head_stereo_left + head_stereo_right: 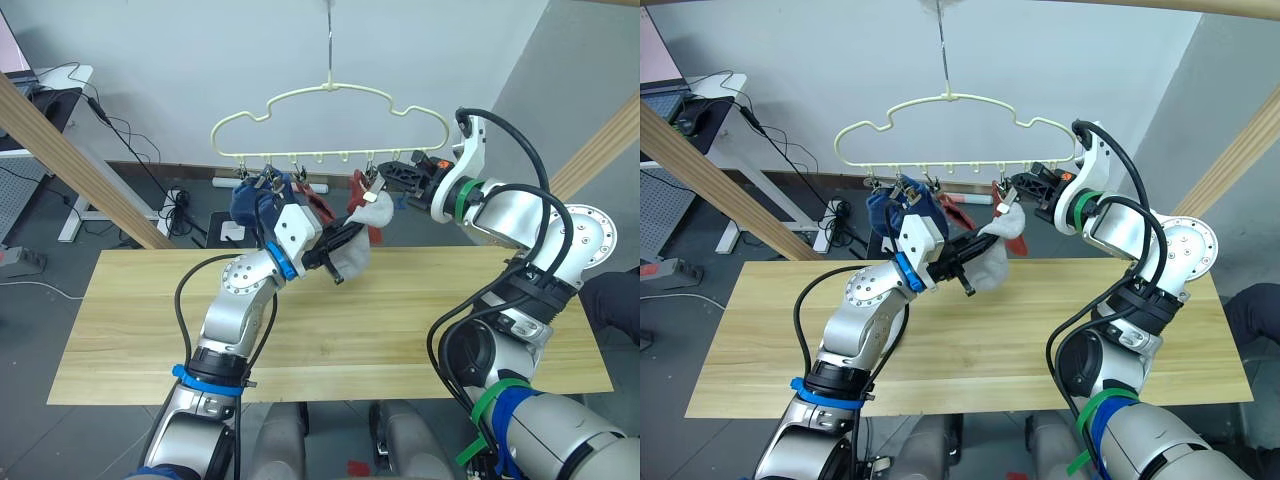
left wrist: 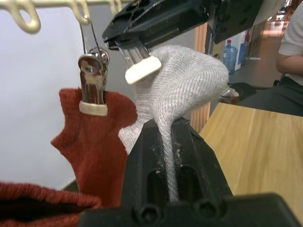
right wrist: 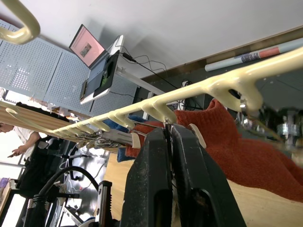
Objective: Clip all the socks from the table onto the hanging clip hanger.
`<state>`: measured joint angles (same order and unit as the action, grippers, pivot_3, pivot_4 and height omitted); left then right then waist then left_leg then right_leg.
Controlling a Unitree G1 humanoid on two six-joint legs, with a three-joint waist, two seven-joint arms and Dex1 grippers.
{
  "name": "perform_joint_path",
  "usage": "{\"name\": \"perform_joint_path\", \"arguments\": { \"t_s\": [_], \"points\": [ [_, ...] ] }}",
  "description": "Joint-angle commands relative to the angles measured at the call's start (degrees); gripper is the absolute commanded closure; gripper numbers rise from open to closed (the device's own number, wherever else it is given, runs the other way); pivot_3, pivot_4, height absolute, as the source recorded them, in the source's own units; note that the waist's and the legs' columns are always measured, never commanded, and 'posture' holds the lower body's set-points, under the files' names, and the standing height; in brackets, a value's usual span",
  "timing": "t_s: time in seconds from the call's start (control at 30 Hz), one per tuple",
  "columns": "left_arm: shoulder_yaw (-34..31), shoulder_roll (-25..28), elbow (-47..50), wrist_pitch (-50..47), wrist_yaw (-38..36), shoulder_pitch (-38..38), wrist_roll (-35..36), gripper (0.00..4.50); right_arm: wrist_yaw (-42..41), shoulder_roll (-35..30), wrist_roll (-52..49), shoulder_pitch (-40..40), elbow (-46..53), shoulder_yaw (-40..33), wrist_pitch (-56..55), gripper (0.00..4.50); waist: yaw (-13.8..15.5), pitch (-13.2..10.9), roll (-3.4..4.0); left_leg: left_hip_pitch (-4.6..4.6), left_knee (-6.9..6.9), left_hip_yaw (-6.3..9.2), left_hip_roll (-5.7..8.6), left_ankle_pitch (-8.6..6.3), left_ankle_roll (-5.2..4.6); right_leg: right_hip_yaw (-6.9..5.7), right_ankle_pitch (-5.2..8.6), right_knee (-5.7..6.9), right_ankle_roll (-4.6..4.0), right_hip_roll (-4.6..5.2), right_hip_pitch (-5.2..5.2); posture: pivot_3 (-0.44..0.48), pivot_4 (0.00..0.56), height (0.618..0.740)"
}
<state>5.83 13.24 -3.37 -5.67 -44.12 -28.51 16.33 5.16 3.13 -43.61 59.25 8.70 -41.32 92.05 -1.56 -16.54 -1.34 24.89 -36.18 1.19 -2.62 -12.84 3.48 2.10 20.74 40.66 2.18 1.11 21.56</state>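
The pale-yellow clip hanger [image 1: 330, 110] hangs above the far side of the table [image 1: 150, 320]. Blue socks [image 1: 250, 200] hang from its left clips, and rust red socks [image 1: 318, 206] from its middle clips. My left gripper [image 1: 345, 242] is shut on a light grey sock [image 2: 189, 85] and holds it up just under the bar. My right gripper [image 1: 383, 174] is shut on a metal clip [image 2: 141, 66], whose white-tipped end touches the top of the grey sock. Beside it, another clip [image 2: 93, 82] grips a red sock [image 2: 97, 142].
Thick wooden poles [image 1: 70, 160] of the frame slant down on both sides of the hanger. A desk with cables [image 1: 60, 90] stands at the back left. A person [image 2: 293, 42] sits beyond the table's end.
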Motion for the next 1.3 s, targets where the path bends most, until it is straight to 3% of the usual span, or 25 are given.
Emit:
{"name": "perform_joint_path", "arguments": {
  "t_s": [0.03,0.43,0.73,0.93,0.97,1.3],
  "points": [
    [0.12,-0.12,1.63,1.31,-0.23,-0.18,0.12,4.50,-0.24,-0.26,-1.48,-0.37,1.54,1.10,0.45,4.24,0.00,0.00,0.00,0.00,0.02,-0.01,0.00,0.02,0.03,0.00,0.00,-0.03,0.00,0.00,0.00,0.032,0.291,0.740],
    [0.99,-0.20,2.60,0.60,-0.69,0.41,0.30,4.50,-1.11,-3.67,-5.00,-2.54,2.80,0.94,0.45,0.08,0.03,0.00,0.00,0.01,0.11,-0.08,0.00,0.04,0.08,0.04,0.00,-0.17,0.00,0.01,0.02,0.029,0.281,0.740],
    [2.95,-2.21,3.80,-5.24,-2.76,1.01,4.05,4.50,-1.18,-13.68,-14.89,-6.95,3.99,2.13,0.45,0.03,-0.11,0.00,0.00,0.05,0.12,-0.35,-0.01,0.04,0.08,0.06,0.00,-0.26,0.00,0.01,0.01,0.000,0.280,0.740],
    [1.46,-4.26,4.36,-10.33,-1.88,0.35,7.89,4.50,-9.58,-24.39,-11.44,-12.74,12.03,12.22,-6.96,0.03,-0.14,-0.01,-0.01,0.07,0.12,-0.40,0.01,0.03,0.06,0.07,0.00,-0.38,0.00,-0.02,-0.01,-0.004,0.280,0.740],
    [1.25,-4.09,4.75,-11.36,-2.13,0.49,8.67,3.98,-9.89,-24.60,-11.55,-13.67,12.89,12.72,-7.93,0.00,-0.25,-0.01,-0.01,0.07,0.12,-0.41,0.03,0.03,0.06,0.06,0.00,-0.42,0.01,-0.05,-0.03,-0.004,0.280,0.740],
    [-1.80,1.67,9.96,-20.97,-3.11,3.73,14.07,1.19,-12.97,-28.37,-5.60,-23.18,20.50,22.57,-19.88,0.00,-0.30,-0.02,-0.02,0.09,0.12,-0.43,-0.03,0.07,0.12,0.04,-0.01,-0.56,0.01,-0.05,-0.09,0.002,0.285,0.740]
  ]
}}
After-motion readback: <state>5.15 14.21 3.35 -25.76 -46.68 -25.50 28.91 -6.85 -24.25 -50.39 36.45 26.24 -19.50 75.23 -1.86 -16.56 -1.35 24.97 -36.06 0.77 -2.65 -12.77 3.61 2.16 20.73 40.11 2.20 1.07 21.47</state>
